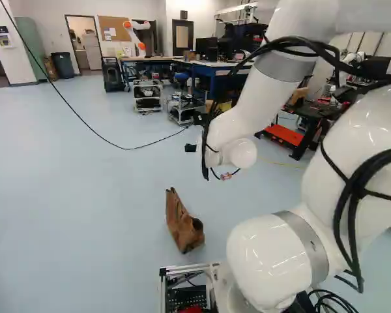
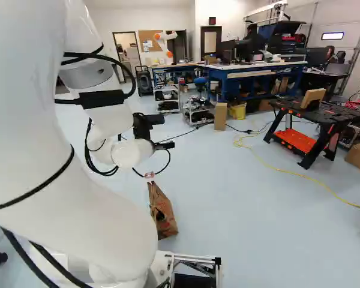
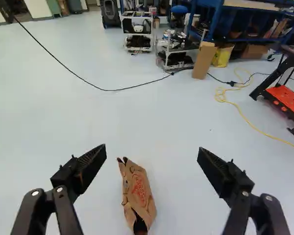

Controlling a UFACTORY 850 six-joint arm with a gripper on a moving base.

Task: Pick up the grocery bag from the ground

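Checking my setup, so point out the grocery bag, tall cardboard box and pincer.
Grocery bag [image 3: 139, 190]: wrist view, its printed side.
Tall cardboard box [image 3: 204, 60]: wrist view, its middle.
Pincer [image 3: 152, 152]: wrist view, midway between its fingertips.

The white arm stood bent above its lowest joint, the forward section sloping down to the wrist. Beyond it, the black gripper hung above the floor, angled ahead and down, its two fingers spread wide apart.
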